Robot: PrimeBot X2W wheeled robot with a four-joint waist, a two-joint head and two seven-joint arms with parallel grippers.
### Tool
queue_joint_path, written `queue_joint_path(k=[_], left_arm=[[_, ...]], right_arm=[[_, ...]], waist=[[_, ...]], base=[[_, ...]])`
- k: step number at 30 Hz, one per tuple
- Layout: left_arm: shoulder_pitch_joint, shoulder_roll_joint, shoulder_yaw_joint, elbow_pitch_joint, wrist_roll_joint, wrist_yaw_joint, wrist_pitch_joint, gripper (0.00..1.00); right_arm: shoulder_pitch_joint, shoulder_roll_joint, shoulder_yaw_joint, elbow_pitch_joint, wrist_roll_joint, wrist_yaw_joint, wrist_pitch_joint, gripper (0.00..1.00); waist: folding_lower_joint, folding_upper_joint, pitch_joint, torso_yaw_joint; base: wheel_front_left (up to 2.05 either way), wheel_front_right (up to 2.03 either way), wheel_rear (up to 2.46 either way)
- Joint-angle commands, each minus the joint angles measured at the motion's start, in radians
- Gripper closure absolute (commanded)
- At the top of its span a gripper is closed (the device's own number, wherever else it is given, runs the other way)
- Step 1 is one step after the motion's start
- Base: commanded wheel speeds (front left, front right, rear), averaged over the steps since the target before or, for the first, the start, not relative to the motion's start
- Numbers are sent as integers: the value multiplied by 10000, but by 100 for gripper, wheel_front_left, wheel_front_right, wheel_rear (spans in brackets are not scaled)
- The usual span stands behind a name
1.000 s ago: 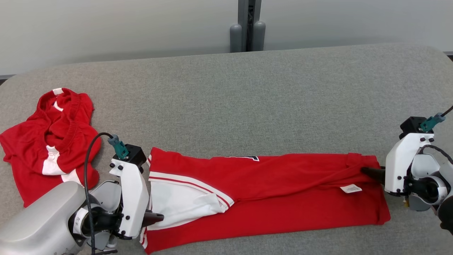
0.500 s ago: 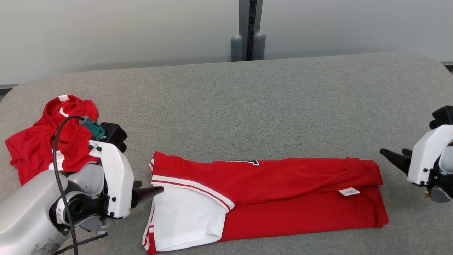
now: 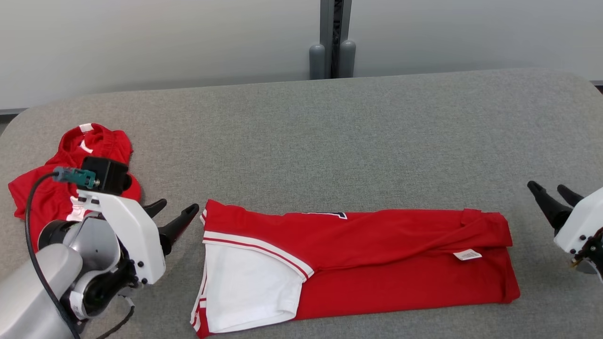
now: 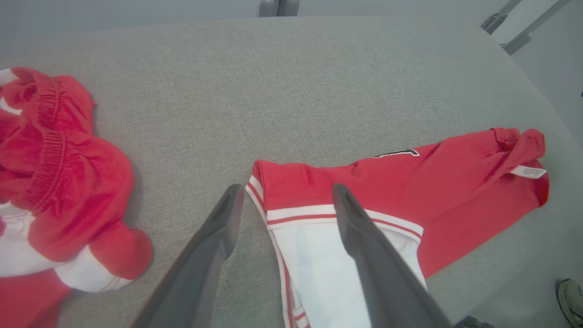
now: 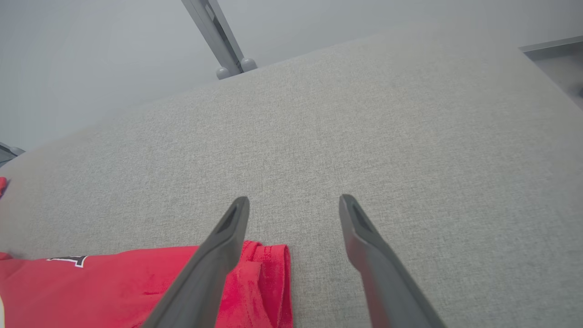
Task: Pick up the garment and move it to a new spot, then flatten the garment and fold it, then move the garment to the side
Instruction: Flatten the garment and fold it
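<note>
Your left gripper point(image 3: 178, 205) stands wide open with nothing between its dark fingers, its tips just beside the left end of the garment point(image 3: 377, 245) and clear of the cloth in the head view. Your right gripper point(image 3: 546, 186) is likewise spread wide and empty, off to the right of the garment's other end, with bare table point(image 3: 330, 141) between them. The garment lies along the front of the grey fabric table as a long red band folded lengthwise, its upper layer doubled over the lower one. You can see a white panel point(image 3: 249, 287) edged with red and white stripes at its left end, and a small white tag point(image 3: 467, 254) near its right end. A second red garment point(image 3: 101, 143) with white trim sits crumpled at the table's left side, behind your left wrist and apart from the folded piece. In the left wrist view, a shoe point(image 4: 571, 294) shows at the lower right corner, beyond the table edge.
</note>
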Motion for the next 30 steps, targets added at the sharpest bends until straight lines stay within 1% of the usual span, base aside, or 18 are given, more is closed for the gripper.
queue_joint_path(k=[1,2,6,10,12,13,16,20,22,30], left_arm=[[255,-109,47,-57,142,132,-318,0],[533,-202,179,-169,437,413,-1090,0],[1230,-589,296,-497,865,1018,-2402,0],[1817,-977,256,-830,1056,1331,-3222,0],[2054,-1173,233,-946,1056,1411,-3512,0],[2054,-1173,233,-946,1056,1411,-3512,0],[2361,-1429,257,-1037,925,1506,-3795,0],[2612,-1657,229,-938,834,1463,-4022,0],[2746,-1789,228,-865,795,1491,-4149,0],[2807,-2227,158,-657,748,1355,-4489,0]], right_arm=[[242,135,-131,40,-162,3,-139,0],[532,373,-460,131,-297,3,-336,0],[1054,925,-1049,164,-568,3,-616,0],[1578,1406,-1550,138,-793,3,-873,0],[1838,1679,-1767,170,-893,3,-949,0],[1838,1679,-1767,170,-893,3,-949,0],[2082,1970,-2041,176,-1011,3,-992,0],[2279,2322,-2309,316,-1289,3,-1036,0],[2349,2385,-2444,441,-1417,3,-995,0],[2451,2725,-2941,812,-1785,3,-845,0]], waist=[[0,-1,-3,27],[0,-1,-2,60],[0,-1,3,193],[0,-1,28,362],[0,-1,34,462],[0,-1,34,462],[0,-1,51,566],[0,-1,79,671],[0,-1,99,710],[0,-1,249,839]], base=[[0,0,0],[0,0,0],[0,0,0],[0,0,0],[0,0,0],[0,0,0],[0,0,0],[0,0,0],[0,0,0],[0,0,0]])
